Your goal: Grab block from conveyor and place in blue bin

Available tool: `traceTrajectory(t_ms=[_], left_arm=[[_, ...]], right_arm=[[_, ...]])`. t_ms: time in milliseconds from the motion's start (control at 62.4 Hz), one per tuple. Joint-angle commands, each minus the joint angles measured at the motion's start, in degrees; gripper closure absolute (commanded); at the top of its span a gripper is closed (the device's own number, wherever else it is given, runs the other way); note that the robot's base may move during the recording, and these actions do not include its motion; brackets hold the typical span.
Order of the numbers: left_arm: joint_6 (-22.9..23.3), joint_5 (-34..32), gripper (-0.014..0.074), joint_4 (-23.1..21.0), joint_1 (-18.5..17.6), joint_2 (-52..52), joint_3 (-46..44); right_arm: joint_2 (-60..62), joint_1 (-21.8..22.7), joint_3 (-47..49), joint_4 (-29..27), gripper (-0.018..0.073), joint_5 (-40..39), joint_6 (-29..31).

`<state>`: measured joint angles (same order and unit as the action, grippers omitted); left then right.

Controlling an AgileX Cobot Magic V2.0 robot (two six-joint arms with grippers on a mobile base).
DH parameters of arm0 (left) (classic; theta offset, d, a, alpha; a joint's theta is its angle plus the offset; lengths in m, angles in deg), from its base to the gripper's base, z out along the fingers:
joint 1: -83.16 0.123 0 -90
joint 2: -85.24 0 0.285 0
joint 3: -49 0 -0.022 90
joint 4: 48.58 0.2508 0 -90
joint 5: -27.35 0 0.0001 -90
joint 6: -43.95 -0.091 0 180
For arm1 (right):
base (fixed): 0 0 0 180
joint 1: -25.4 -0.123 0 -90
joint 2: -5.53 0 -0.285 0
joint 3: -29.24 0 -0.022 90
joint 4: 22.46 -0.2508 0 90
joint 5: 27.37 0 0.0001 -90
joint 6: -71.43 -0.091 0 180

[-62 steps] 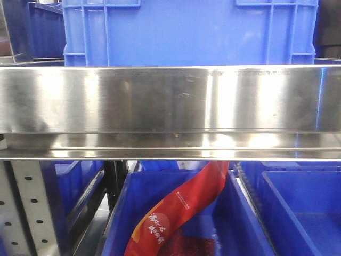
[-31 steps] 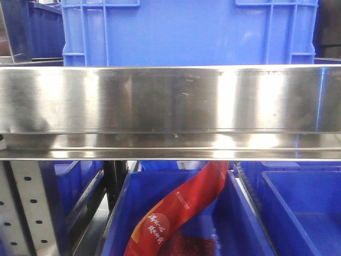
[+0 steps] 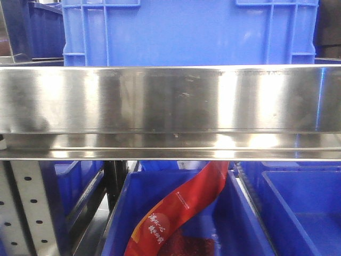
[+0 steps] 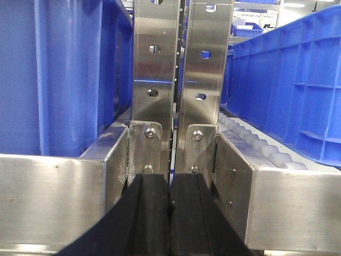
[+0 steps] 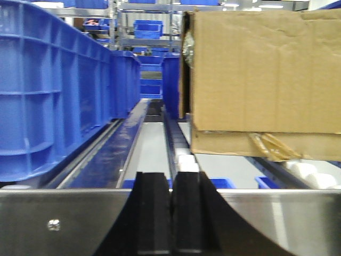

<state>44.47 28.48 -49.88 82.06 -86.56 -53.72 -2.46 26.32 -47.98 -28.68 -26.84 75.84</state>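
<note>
The left gripper point(image 4: 170, 213), a pair of black flat-faced fingers, is sitting with its jaws pressed together and nothing between them. It is facing a pair of perforated stainless steel uprights point(image 4: 181, 80) bolted to a brushed steel rail point(image 4: 58, 197); a tall blue ribbed plastic crate point(image 4: 64, 74) is standing on the left, and a second blue crate point(image 4: 293, 101) is resting on white rollers point(image 4: 256, 144) on the right.

The right gripper point(image 5: 171, 213), of the same black build, is also showing its fingers nearly closed, with only a thin slit between them and nothing held. Beyond it, a steel roller lane point(image 5: 149, 144) is running away between a long blue plastic crate point(image 5: 53, 96) on the left and a brown corrugated cardboard box point(image 5: 266, 80) on the right.

The front view is showing a wide polished steel shelf edge point(image 3: 170, 101), a blue crate point(image 3: 192, 32) above it and a red printed packet point(image 3: 181, 213) lying in a blue bin point(image 3: 122, 213) below.

The green block and the grey conveyor are not appearing in any view. Their direction, the block's long axis and the nearer arm therefore cannot be determined; locating the conveyor is probably the step in hand.
</note>
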Motion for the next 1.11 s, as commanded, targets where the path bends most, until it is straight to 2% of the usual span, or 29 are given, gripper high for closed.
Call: traceTrajectory(t_ms=[0,144,1089], left_arm=[[0.19,-1.14,0.0707,0.13,-0.38,-0.41,-0.06],[0.19,-1.14,0.0707,0.13,-0.38,-0.41,-0.06],[0.19,-1.14,0.0707,0.13,-0.38,-0.41,-0.06]], right_arm=[[0.21,-1.37,0.0,0.29,0.0721,-0.99,0.08],[0.21,-2.96,0.0,0.29,0.0721,-0.99,0.08],[0.21,-2.96,0.0,0.29,0.0721,-0.99,0.08]])
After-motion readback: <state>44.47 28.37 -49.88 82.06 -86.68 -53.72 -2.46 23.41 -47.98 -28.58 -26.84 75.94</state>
